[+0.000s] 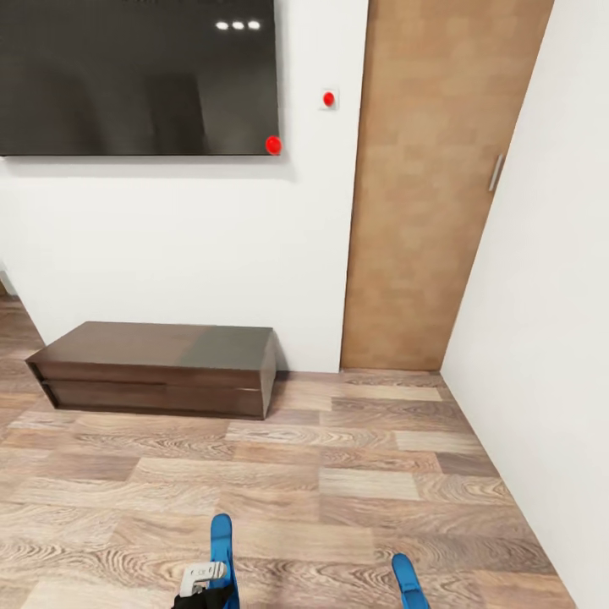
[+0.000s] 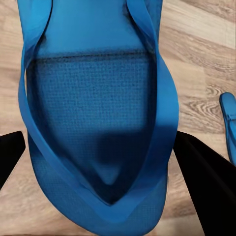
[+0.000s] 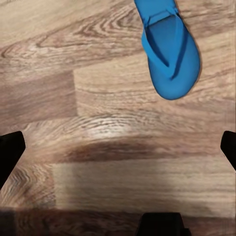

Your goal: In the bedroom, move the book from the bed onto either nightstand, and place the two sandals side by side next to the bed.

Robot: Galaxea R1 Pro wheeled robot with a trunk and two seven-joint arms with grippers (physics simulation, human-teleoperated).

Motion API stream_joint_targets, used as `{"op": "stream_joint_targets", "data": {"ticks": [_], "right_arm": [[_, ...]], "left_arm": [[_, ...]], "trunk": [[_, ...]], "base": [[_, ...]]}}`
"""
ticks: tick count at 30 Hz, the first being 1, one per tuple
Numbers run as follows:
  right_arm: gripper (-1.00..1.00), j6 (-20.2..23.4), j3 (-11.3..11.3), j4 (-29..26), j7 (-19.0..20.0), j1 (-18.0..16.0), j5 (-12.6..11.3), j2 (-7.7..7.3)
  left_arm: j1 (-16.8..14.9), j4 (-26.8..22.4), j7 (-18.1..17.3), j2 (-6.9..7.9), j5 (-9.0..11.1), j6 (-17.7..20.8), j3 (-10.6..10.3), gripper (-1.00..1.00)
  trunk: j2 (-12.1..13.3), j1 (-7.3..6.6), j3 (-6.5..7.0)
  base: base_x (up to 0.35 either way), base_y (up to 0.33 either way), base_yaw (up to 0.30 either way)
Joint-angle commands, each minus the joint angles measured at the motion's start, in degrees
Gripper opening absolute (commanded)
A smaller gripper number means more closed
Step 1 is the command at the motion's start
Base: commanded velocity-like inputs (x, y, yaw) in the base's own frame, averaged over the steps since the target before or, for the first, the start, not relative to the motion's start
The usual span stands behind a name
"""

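Note:
One bright blue sandal point(image 2: 98, 98) sits between the two black fingers point(image 2: 206, 191) of my left gripper point(image 2: 98, 152), which presses on its sides. In the head view this sandal point(image 1: 222, 541) rises at the lower edge, just over my left gripper point(image 1: 203, 584). The second sandal point(image 1: 408, 582) lies on the wood floor to its right; the left wrist view catches its edge point(image 2: 228, 128). My right gripper point(image 3: 118, 147) hangs open above bare floor, with that sandal point(image 3: 169, 54) lying flat a little way ahead of it. The book, bed and nightstands are out of view.
A long low dark cabinet point(image 1: 156, 368) stands against the white wall under a black wall screen point(image 1: 135, 76). A wooden door point(image 1: 431, 186) is at the right, beside a white side wall point(image 1: 550, 338). Wood-plank floor point(image 1: 338, 474) stretches between me and the cabinet.

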Motion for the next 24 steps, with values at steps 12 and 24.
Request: {"op": "stream_joint_targets", "data": {"ticks": [12,24], "right_arm": [[1.00,0.6,-0.4,-0.1,0.4,0.0,-0.2,0.03],[1.00,0.6,-0.4,-0.1,0.4,0.0,-0.4,0.03]], "left_arm": [[0.0,0.1,-0.3,0.00,0.3,0.0,0.1,-1.00],[-0.1,0.1,-0.3,0.00,0.3,0.0,0.1,-1.00]], "trunk": [[0.0,0.00,-0.05],[0.0,0.00,-0.05]], "base": [[0.056,-0.051,0.066],[0.000,0.000,0.034]]}}
